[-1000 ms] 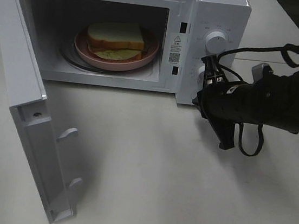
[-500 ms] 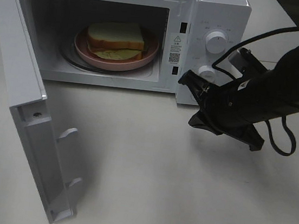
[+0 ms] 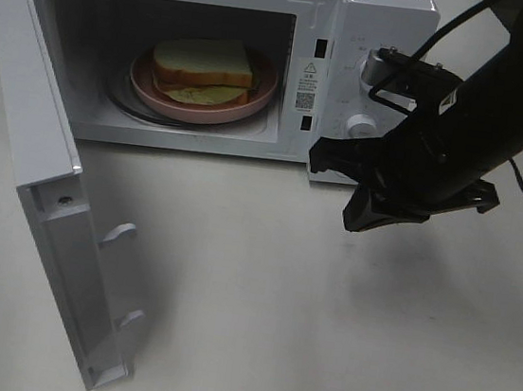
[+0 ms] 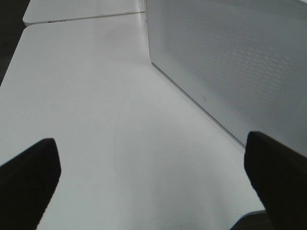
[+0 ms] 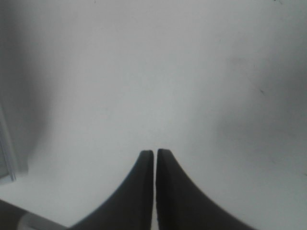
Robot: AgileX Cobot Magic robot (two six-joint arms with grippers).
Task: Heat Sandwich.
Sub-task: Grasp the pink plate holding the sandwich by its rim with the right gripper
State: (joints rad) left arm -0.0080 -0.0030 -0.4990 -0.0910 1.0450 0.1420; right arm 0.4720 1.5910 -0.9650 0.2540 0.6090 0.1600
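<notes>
The sandwich (image 3: pixel 204 67), white bread with a yellowish filling, lies on a round pink plate (image 3: pixel 254 99) inside the open white microwave (image 3: pixel 379 19). My right gripper (image 3: pixel 318 155) is shut and holds nothing. It hovers just in front of the microwave's lower right corner, below the control panel and pointing left. The right wrist view shows its fingers (image 5: pixel 144 187) pressed together over bare table. My left gripper (image 4: pixel 153 177) is out of the high view. Its fingers (image 4: pixel 29 167) stand wide apart and hold nothing, beside the door's perforated outer face (image 4: pixel 230 62).
The microwave door (image 3: pixel 46 160) swings out wide to the front left, its latch hooks facing the table. Two white knobs sit on the panel, the lower knob (image 3: pixel 361 125) just above my right gripper. The black right arm (image 3: pixel 481 118) and its cables cover the right side.
My right arm has turned just below the lower knob. Its gripper now points left in front of the microwave's lower right corner. The sandwich and door have not moved.
</notes>
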